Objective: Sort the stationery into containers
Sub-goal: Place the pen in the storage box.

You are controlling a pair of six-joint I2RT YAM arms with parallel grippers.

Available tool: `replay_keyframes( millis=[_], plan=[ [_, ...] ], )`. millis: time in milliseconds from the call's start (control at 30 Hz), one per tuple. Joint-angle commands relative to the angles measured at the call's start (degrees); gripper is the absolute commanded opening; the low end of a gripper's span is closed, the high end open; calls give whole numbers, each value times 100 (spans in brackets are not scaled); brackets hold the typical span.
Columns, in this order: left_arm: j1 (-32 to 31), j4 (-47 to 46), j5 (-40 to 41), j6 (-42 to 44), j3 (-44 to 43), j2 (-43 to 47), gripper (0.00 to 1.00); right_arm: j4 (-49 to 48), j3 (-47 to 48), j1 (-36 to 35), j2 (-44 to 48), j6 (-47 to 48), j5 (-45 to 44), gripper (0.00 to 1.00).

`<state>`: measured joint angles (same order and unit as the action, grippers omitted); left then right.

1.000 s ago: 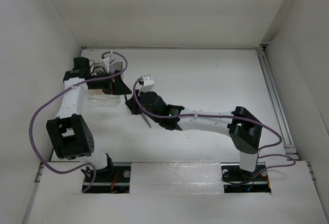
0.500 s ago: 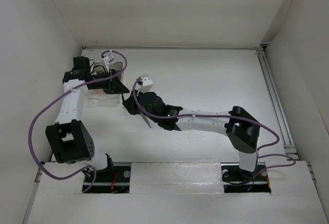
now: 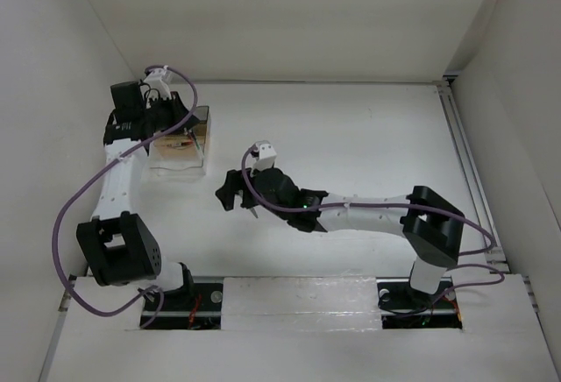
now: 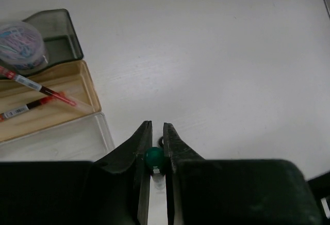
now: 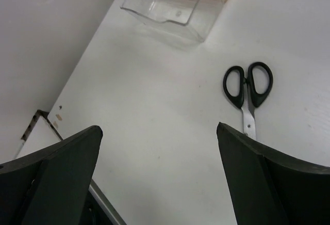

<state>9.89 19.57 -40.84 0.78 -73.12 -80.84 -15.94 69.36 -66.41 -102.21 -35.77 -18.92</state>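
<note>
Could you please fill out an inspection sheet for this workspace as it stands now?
Surface: white table, no spills seen.
Job's things: scissors lie closed on the table, outside the container; one pen and a second pen lie in its brownish compartment; round tub sits in its smoked compartment.
Clutter: nothing seen.
Grippers: left gripper shut, a green object held at its tips; right gripper open above the scissors, not touching them.
Cables: purple cables loop along both arms.
Surroundings: white walls on three sides.
</note>
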Motion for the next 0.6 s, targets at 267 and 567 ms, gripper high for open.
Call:
replay_keyframes(
  millis=[267, 567],
  plan=[
    [224, -2167, 1227, -1203, -474, -1206, 0, -67, -1248, -21, 1159, 255, 45, 99],
    [224, -2555, 1868, -1405, -1072, -2067, 0, 39, -1768, -21, 1520, 202, 187, 99]
  ],
)
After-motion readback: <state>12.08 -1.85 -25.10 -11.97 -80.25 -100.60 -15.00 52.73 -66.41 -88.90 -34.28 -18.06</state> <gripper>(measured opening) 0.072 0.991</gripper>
